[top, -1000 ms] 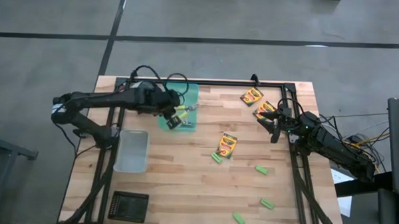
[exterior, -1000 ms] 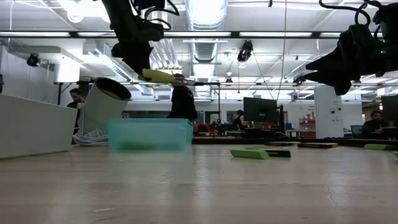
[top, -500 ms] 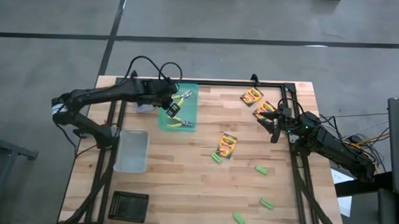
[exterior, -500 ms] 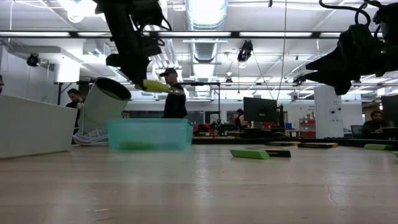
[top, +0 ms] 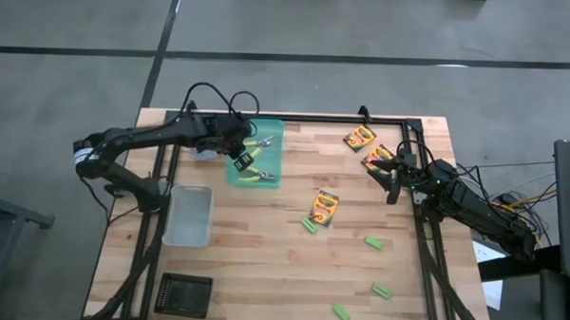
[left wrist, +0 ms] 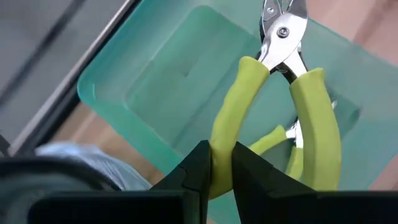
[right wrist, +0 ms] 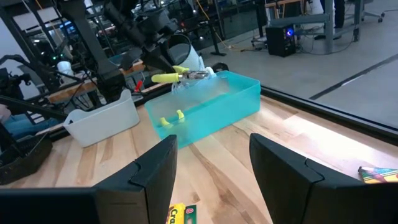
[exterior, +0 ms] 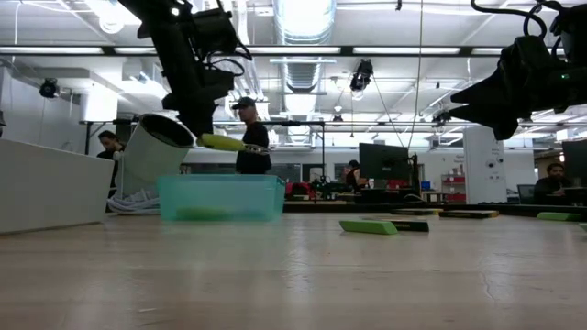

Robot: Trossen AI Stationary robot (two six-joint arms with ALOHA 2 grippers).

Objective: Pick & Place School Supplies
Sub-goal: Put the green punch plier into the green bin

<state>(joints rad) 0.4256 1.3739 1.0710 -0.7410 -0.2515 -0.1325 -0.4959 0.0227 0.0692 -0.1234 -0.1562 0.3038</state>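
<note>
My left gripper [top: 241,156] hangs over the teal tray [top: 271,129] at the table's far left, shut on a pair of pliers with yellow-green handles [left wrist: 272,93]. A second pair [top: 259,175] lies flat in the tray. Three yellow-orange crayon boxes [top: 359,137] [top: 378,156] [top: 323,208] and several green blocks [top: 372,243] lie on the wood. My right gripper [top: 395,180] hovers open near the right edge, beside the far crayon boxes, holding nothing. My left gripper pinches one handle of the pliers [left wrist: 219,149] between its two fingers [left wrist: 198,169], toward the handle's free end. It comes slanting down from the table's left. The pliers [exterior: 225,142] stick out sideways, lifted clear above the tray [exterior: 220,197], with the metal head [left wrist: 283,28] farthest from the fingers.
A clear plastic bin [top: 188,216] stands near the table's left edge and a black grid-like object [top: 183,294] at the near left corner. A white roll [exterior: 151,151] sits behind the tray. Bare wood lies in the middle. People stand in the room beyond.
My left gripper has carried the pliers a little toward the table's far edge over the tray and has sunk lower. The pliers now hang closer above the tray's rim than a second ago. The right arm has kept still.
</note>
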